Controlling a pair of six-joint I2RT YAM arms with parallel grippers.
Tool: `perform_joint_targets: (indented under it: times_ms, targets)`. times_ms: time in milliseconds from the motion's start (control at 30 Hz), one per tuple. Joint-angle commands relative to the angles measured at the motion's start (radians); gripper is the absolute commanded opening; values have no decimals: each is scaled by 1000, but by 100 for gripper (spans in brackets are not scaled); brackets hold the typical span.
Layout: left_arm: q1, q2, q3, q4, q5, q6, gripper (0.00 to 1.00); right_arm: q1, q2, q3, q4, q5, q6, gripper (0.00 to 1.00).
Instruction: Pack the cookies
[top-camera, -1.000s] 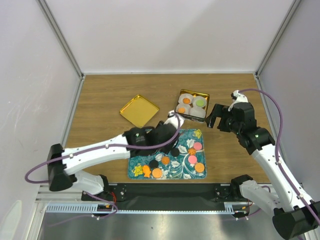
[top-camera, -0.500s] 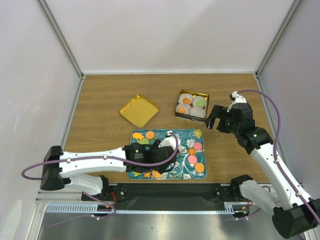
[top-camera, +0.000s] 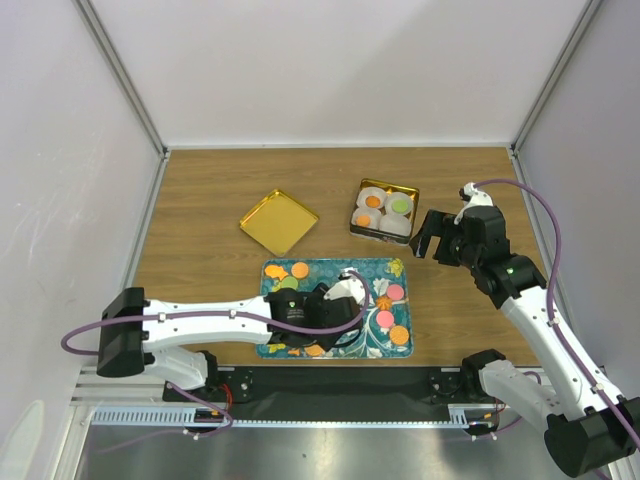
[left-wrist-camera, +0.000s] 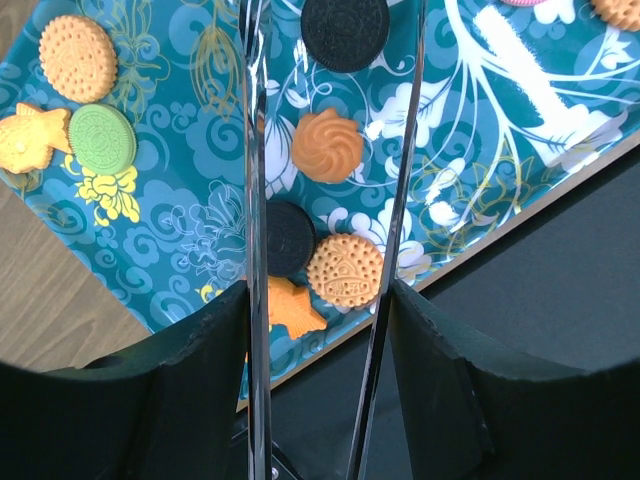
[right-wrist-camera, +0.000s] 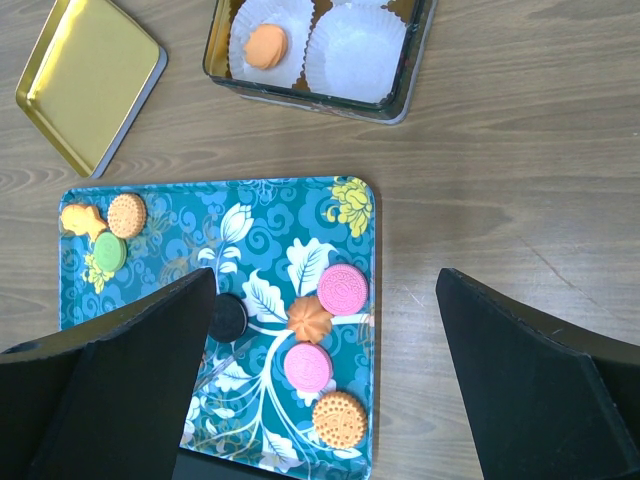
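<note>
cookies (top-camera: 385, 319) on teal tray (right-wrist-camera: 280, 240), wooden table (top-camera: 200, 200), white walls (top-camera: 340, 70), left pincer (left-wrist-camera: 332, 60) and right pincer (right-wrist-camera: 325, 300) both parted, empty

A teal flower-printed rectangular tray (top-camera: 405, 268) lies on the brown wooden tabletop (top-camera: 200, 200), near its front edge. Small round cookies sit on the tray: an orange cookie (top-camera: 299, 270) and a green cookie (top-camera: 288, 284) at the far left, and two pink cookies (top-camera: 396, 292) at the right. The white left arm (top-camera: 200, 318) stretches across the tray, its black jaws over the middle. Farther back, a gold square lid (top-camera: 279, 221) lies left of a gold tin (top-camera: 389, 184) holding white paper cups (top-camera: 393, 225). The right arm (top-camera: 520, 285) holds its jaws just right of the tin.
</note>
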Motion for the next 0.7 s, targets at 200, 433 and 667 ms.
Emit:
perform_joint_targets:
  times_ms: [200, 433, 667]
  targets:
    - [7, 11, -29, 51, -1, -7, 61, -3, -18, 0, 27, 0, -11, 100]
    - [16, -12, -49, 63, 22, -10, 58, -3, -26, -3, 24, -2, -9, 100]
    - [17, -33, -53, 46, 32, -12, 52, -5, -24, -12, 31, 0, -6, 100]
